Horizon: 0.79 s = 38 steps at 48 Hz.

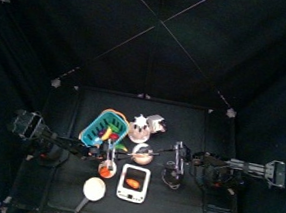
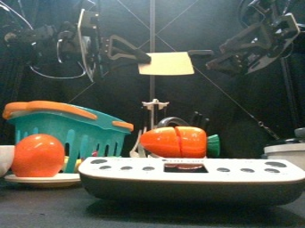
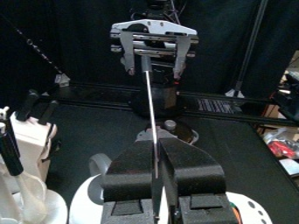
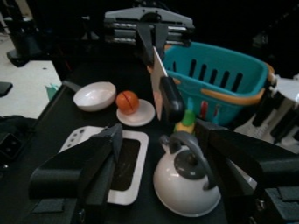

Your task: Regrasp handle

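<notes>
The cleaver with a pale yellow flat blade (image 2: pixel 167 63) and a short black handle (image 3: pixel 149 105) hangs in the air above the middle of the black counter (image 1: pixel 65 193), between the two arms. The left fingers (image 3: pixel 135 171) are clamped shut on the near end of the blade. The right fingers (image 4: pixel 111 153) stand spread almost fully wide and hold nothing.

The tool looks light and stiff. The blade is probably smooth and slippery, and so thin that it could twist in a loose pinch. A sound hold would be on the black handle beyond the left fingers, past the blade.

The front view shows the blade's broad face. The left wrist view shows the blade edge-on.
</notes>
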Motion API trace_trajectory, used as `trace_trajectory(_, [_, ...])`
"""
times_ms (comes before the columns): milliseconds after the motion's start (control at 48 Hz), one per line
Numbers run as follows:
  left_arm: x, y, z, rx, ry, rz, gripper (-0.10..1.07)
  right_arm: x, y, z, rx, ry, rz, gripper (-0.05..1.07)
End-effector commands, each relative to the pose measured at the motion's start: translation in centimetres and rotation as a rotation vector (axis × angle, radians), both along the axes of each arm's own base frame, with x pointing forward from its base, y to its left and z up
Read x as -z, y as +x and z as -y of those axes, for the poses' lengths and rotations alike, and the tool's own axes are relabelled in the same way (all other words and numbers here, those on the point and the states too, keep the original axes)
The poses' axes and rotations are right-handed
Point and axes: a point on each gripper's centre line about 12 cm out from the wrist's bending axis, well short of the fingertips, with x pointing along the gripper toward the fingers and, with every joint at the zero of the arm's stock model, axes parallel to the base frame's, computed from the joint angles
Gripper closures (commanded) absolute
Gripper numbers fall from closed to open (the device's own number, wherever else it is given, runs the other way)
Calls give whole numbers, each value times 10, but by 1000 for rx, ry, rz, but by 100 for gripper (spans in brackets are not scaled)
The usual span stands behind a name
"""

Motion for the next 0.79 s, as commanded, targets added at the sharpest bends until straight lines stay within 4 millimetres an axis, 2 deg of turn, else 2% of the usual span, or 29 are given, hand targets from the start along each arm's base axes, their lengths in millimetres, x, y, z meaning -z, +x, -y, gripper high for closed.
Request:
trace_trajectory(0, [-8, -1, 2, 7, 0, 26, 60, -1, -5, -3, 27, 36, -12, 6])
trace_trajectory(229, [-8, -17, 2, 17, 3, 20, 60, 16, -10, -31, 43, 252, -153, 6])
trace_trajectory(396, [-2, -29, 0, 18, 5, -1, 60, 27, -1, -60, -3, 350, -267, 7])
trace_trajectory(562, [3, -35, -3, 12, 11, -16, 60, 32, 27, -85, -56, 345, -342, 9])
trace_trajectory(771, [1, -43, -5, 7, 10, -10, 60, 38, 71, -102, -64, 323, -395, 9])
